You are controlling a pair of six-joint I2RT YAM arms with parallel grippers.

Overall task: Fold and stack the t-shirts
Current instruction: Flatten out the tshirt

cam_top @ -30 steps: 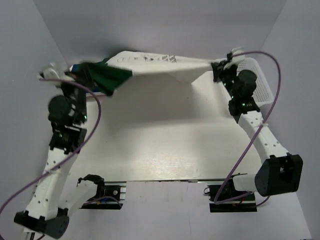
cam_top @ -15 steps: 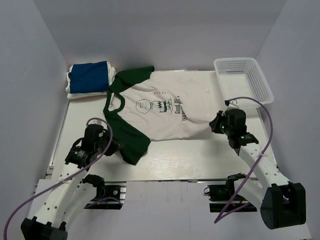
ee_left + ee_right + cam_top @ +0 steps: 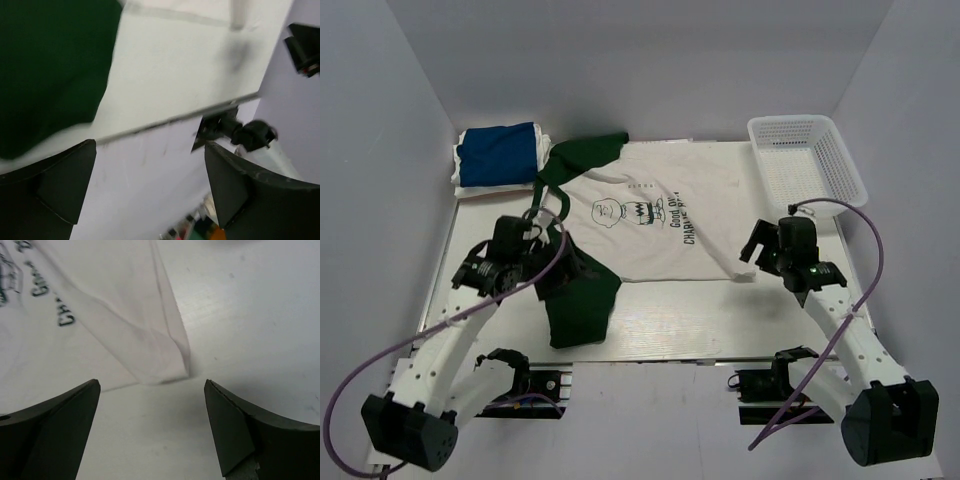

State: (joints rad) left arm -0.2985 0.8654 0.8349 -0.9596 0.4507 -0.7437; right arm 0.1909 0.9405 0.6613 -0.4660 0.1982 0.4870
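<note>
A white t-shirt (image 3: 655,235) with dark green sleeves and a cartoon face print lies spread face up on the table. Its near green sleeve (image 3: 578,300) hangs crumpled toward the front edge. My left gripper (image 3: 552,262) hovers over that sleeve, open and holding nothing; in the left wrist view the green cloth (image 3: 45,75) fills the upper left, apart from the gripper (image 3: 150,190). My right gripper (image 3: 752,258) is open just off the shirt's hem corner (image 3: 157,360), and nothing lies between the jaws of this gripper (image 3: 152,425). A folded royal blue t-shirt (image 3: 498,155) rests at the back left.
The blue shirt sits on a folded white cloth (image 3: 470,186). A white mesh basket (image 3: 820,130) stands at the back right corner. The table's front edge (image 3: 175,117) runs close under the left gripper. Grey walls close in on three sides.
Both grippers have opened and let go of the shirt. The near green sleeve has slumped toward the front edge. The left gripper has come down and swung round; the right has also come well down and toward the front edge.
</note>
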